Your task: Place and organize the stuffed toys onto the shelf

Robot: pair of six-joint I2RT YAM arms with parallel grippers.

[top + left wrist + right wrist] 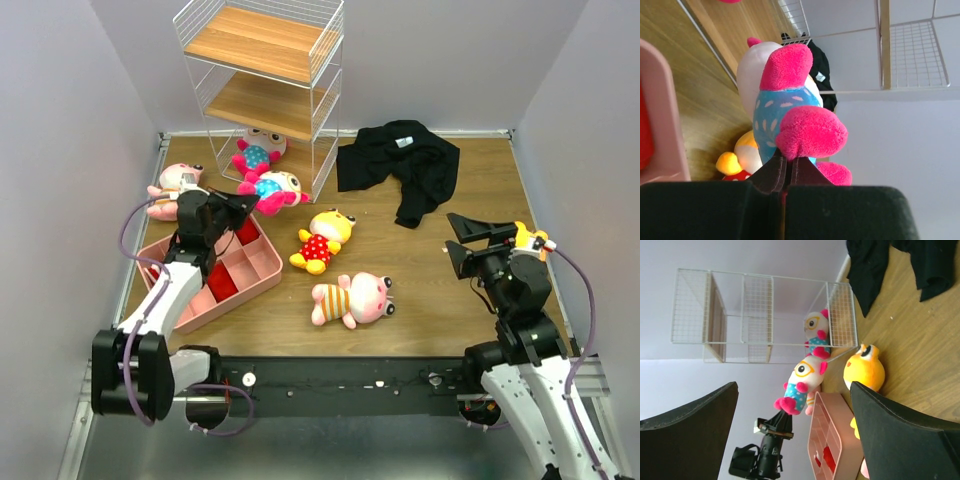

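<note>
My left gripper (240, 205) is shut on a pink foot of a white-faced glasses toy (272, 188) and holds it in the air in front of the shelf (265, 80). The left wrist view shows the toy (785, 110) above the closed fingertips (771, 172). A second glasses toy (258, 152) sits in the shelf's bottom tier. A yellow toy (322, 238) and a pink striped toy (352, 298) lie mid-table. Another pink toy (175, 185) lies at the left. My right gripper (468, 243) is open and empty at the right, pointing left.
A pink compartment tray (262, 268) with red items lies under my left arm. A black garment (405, 170) lies right of the shelf. The shelf's upper two boards are bare. In the right wrist view the held toy (802, 380) hangs near the shelf's corner (852, 347).
</note>
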